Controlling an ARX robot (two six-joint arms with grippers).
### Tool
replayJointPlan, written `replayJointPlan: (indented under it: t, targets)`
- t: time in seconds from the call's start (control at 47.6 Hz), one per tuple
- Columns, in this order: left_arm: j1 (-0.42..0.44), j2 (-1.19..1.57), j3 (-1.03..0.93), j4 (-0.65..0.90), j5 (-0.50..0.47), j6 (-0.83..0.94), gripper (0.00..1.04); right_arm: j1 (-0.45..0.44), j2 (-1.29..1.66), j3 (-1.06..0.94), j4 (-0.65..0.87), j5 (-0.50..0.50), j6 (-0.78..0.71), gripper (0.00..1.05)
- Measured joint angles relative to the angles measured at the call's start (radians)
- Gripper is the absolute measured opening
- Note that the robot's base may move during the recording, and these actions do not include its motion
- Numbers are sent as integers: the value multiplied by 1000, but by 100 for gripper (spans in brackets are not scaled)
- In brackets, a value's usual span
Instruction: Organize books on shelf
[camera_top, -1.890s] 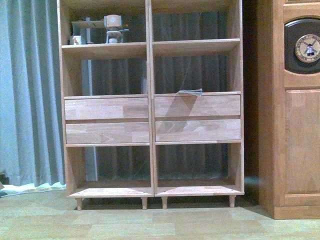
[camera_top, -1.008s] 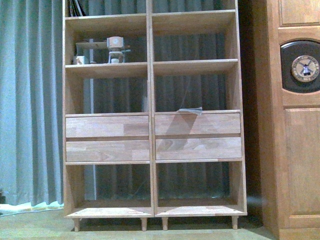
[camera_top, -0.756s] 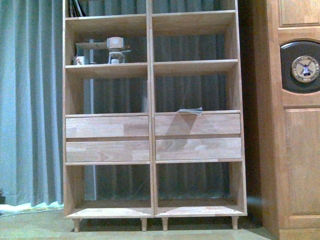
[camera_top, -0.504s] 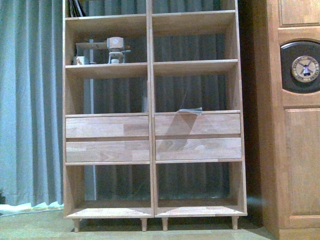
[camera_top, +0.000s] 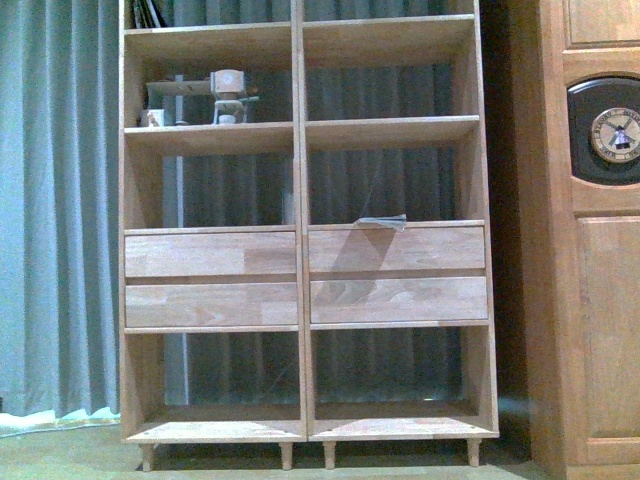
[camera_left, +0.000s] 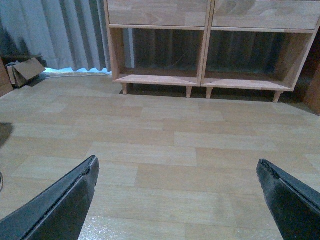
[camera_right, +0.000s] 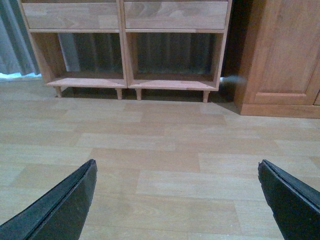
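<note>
Front view: shelf (camera_top: 300, 200) fills the frame in two columns, its top cut by the frame edge; neither arm shows.
Shelf edges: the left side stands in front of the curtain (camera_top: 60, 200); the right side is near the cabinet (camera_top: 590, 250), with a narrow dark gap between them.
Open compartments: both bottom bays, both bays above the drawers (camera_top: 210, 255) and the right bay higher up hold nothing visible; the curtain shows through the open backs.
Books: dark spines (camera_top: 150, 12) stand leaning in the top left bay, partly cut by the frame edge; titles and colours cannot be told.
Flat item: a thin pale sheet-like thing (camera_top: 382, 221) lies on the ledge above the right drawers and overhangs the front edge; too small to identify.
Left middle bay: a small figurine (camera_top: 228, 95) and a cup (camera_top: 153, 117) stand on the board.
Left gripper (camera_left: 177, 200): fingers (camera_left: 65, 210) spread wide, nothing between them, above bare floor (camera_left: 160, 150), well apart from the shelf.
Right gripper (camera_right: 177, 200): fingers (camera_right: 60, 210) spread wide, nothing held, above the floor, well apart from the shelf and cabinet.
Floor: pale wood-look planks, level, unobstructed up to the peg legs (camera_top: 286, 456).
Room: a cardboard box (camera_left: 25, 72) lies by the curtain hem, to the shelf's left; the cabinet carries a round clock (camera_top: 615, 130).
</note>
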Motion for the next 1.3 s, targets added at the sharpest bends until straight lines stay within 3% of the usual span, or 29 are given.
replayJointPlan:
  t: [1.302]
  targets:
    - [0,0,0,0,0,0,97,0,0,0,0,0,0,98]
